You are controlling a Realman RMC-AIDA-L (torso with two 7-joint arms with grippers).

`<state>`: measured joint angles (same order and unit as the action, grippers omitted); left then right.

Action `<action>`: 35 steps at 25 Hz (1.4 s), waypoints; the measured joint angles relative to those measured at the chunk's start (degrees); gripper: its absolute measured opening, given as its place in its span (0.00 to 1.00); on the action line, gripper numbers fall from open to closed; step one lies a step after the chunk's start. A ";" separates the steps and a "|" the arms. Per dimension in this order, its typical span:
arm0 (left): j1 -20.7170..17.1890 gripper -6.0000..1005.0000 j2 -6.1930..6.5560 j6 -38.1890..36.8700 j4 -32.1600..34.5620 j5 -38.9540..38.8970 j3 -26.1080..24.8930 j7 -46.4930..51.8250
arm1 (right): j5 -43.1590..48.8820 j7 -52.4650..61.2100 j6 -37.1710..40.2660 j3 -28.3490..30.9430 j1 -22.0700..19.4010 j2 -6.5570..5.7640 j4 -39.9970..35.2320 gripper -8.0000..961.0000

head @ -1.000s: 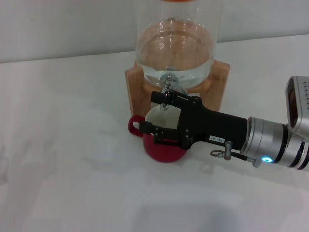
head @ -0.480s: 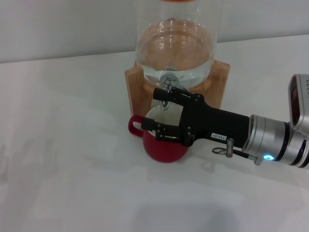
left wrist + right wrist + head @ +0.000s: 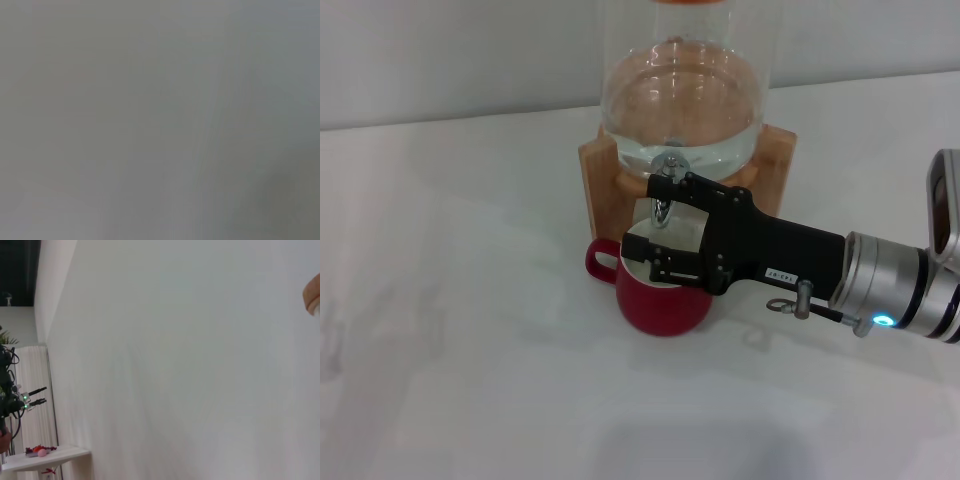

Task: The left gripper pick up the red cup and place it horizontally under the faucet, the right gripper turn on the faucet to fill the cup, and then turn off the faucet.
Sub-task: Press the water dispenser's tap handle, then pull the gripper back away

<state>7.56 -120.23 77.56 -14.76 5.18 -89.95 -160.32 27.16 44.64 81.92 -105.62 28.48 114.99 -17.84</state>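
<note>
The red cup (image 3: 663, 300), a squat dark red mug with white inside and loop handle, stands upright beneath the faucet (image 3: 667, 172). The right gripper (image 3: 652, 232) hovers over it, fingers spread.

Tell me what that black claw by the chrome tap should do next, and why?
Probably ease the right gripper, a black barred claw, up onto the lever of the small chrome faucet and turn it. The squat dark red cup stands upright below the spout, and the open fingers sit beside the tap. The left gripper is unseen.
</note>
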 joint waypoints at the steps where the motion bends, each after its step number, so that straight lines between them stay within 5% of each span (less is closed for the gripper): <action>1: 0.00 0.48 -0.01 0.00 0.00 0.04 0.01 0.00 | 0.01 0.00 -0.01 0.02 0.00 -0.04 0.00 0.87; 35: 0.00 0.48 -0.01 0.41 0.01 0.09 0.13 0.00 | 0.27 -1.33 -1.80 1.65 0.35 -0.56 0.00 0.87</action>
<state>7.56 -120.24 77.96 -14.75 5.27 -89.82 -160.31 27.43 43.31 80.12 -103.97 28.83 114.44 -17.84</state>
